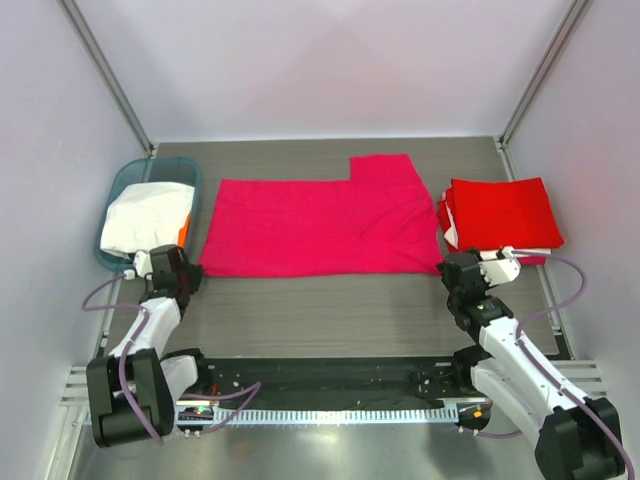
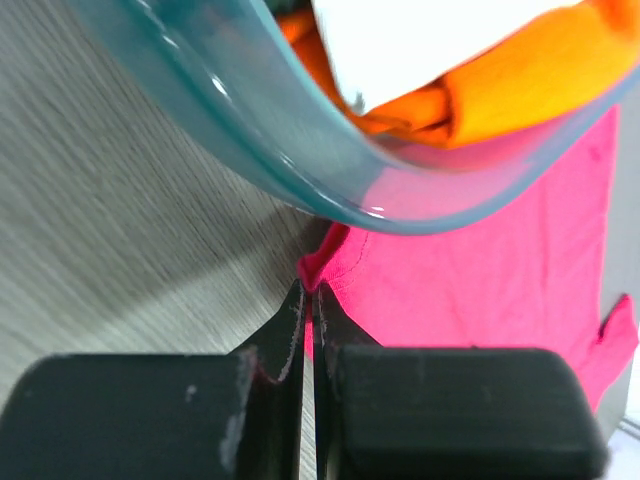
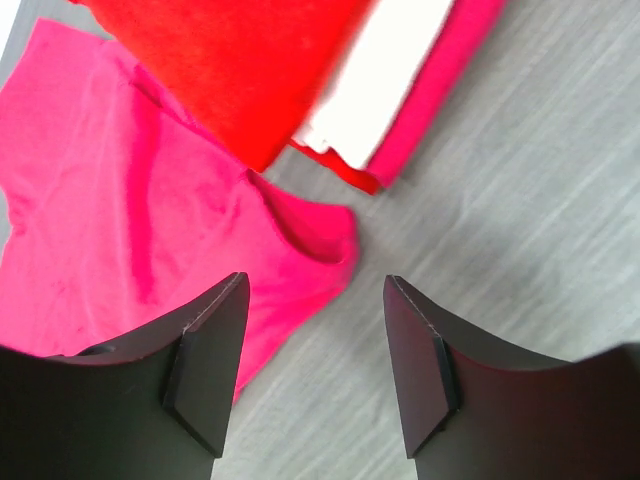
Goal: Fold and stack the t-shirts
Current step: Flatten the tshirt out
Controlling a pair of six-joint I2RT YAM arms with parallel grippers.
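A magenta-pink t-shirt (image 1: pixel 320 225) lies spread flat on the middle of the table. My left gripper (image 1: pixel 193 274) is at its near-left corner. In the left wrist view the gripper (image 2: pixel 310 292) is shut on that corner of the pink cloth (image 2: pixel 480 260). My right gripper (image 1: pixel 448 268) is open just above the shirt's near-right corner (image 3: pixel 310 240), with nothing between its fingers (image 3: pixel 215 370). A folded stack of bright red t-shirts (image 1: pixel 500 210) lies at the right. A white layer (image 3: pixel 380 80) and a pink layer show at the stack's edge.
A teal plastic basket (image 1: pixel 120 182) stands at the left, close above my left gripper, its rim (image 2: pixel 250 130) filling the wrist view. It holds white cloth (image 1: pixel 145 215) and orange cloth (image 2: pixel 520 80). Grey walls and metal posts enclose the table.
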